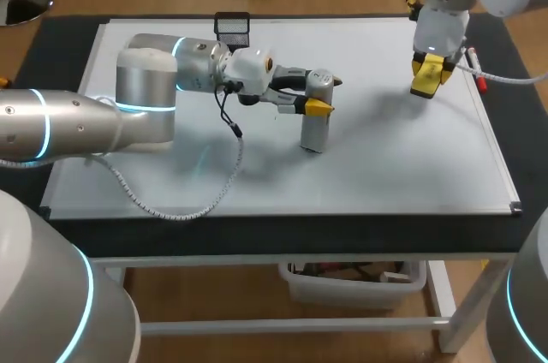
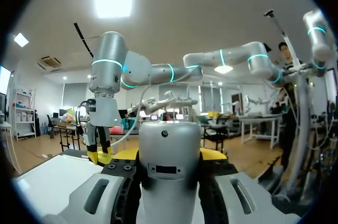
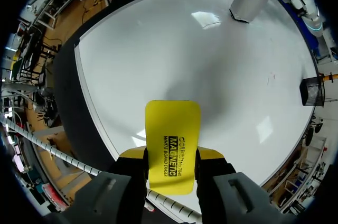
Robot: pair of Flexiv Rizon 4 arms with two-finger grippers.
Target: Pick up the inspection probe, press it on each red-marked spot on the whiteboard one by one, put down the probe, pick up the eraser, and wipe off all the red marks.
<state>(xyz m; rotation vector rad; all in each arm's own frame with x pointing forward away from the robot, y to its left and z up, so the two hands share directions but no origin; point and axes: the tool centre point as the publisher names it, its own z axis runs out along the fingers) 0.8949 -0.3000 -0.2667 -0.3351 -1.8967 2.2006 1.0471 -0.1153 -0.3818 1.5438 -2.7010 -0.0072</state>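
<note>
At the whiteboard's (image 1: 394,166) centre, left gripper (image 1: 318,107) clamps an upright silver cylindrical probe (image 1: 314,133); right gripper (image 1: 426,82) pinches a yellow rectangular eraser (image 3: 172,145), above the board near its right edge.

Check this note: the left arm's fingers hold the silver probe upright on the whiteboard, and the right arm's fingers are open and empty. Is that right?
No. The right arm's fingers are not empty: the right wrist view shows them shut on a yellow eraser. As you said, the left arm's fingers hold the silver probe upright on the whiteboard.
</note>
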